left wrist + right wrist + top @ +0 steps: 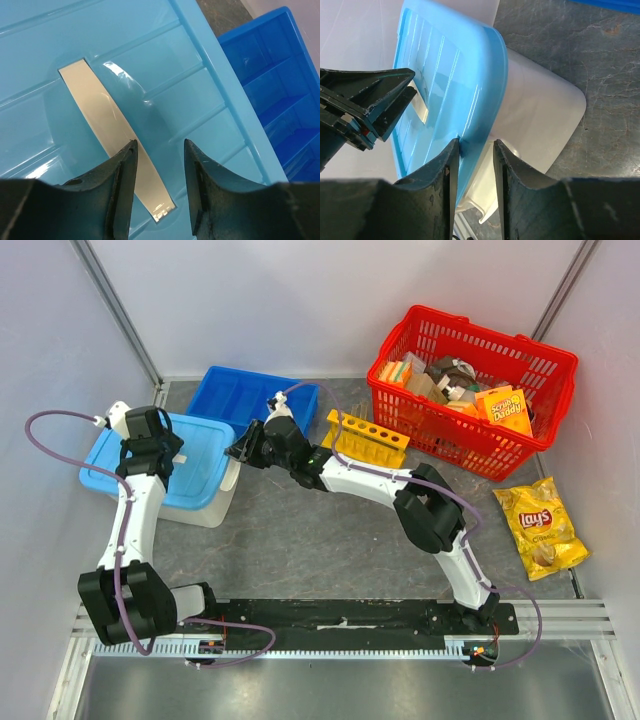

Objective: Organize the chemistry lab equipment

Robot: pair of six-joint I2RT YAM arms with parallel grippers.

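The yellow test-tube rack (pixel 368 440) stands on the table in front of the red basket. The small bag and the rubber band are out of view. A white bin (pixel 222 502) carries a light-blue lid (pixel 200 465). My left gripper (pixel 152 452) is partly open just above the lid (pixel 165 75), near its beige slot (pixel 107 130). My right gripper (pixel 238 450) is at the lid's right edge. In the right wrist view its jaws (pixel 475 145) are partly open at the lid's rim (pixel 480 95) above the bin wall (pixel 535 125).
A dark-blue divided tray (pixel 240 395) lies behind the bin, also in the left wrist view (pixel 280 80). A red basket (pixel 470 380) of sponge packs and boxes stands at back right. A yellow chip bag (pixel 540 525) lies at right. Grey walls enclose the table.
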